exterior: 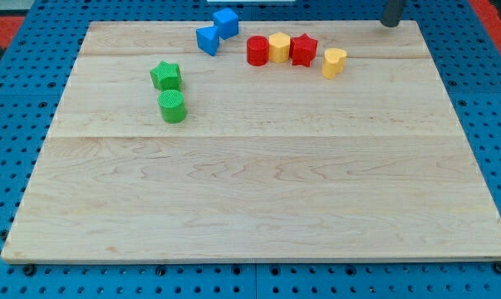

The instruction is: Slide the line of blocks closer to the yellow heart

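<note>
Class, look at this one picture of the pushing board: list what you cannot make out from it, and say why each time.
1. My tip: the rod is cut off by the view's top edge, and its lower end is blurred.
2. The exact shapes of the two blue blocks: too small.

Toward the bench (258, 208) top's left, a green star (165, 75) sits just above a green cylinder (173, 106); two blue blocks (218, 31) touch near its top edge.
</note>
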Motion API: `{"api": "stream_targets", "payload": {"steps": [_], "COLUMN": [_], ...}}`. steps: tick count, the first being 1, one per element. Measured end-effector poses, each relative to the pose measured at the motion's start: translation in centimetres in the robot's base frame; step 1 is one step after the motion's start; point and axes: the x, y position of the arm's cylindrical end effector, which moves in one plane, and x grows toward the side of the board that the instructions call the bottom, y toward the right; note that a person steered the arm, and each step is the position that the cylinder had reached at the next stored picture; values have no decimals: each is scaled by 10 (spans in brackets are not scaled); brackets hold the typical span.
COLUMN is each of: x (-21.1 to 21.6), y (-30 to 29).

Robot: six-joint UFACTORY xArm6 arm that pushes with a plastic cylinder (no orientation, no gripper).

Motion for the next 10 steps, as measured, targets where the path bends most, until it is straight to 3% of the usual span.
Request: {"api": "stream_targets", "payload": {"steps": [1,2,3,5,6,7,9,10], "x": [-1,0,1,16,66,72,0,0], "y": [-22,-151,-222,-246,-273,-261,-227,-228]}}
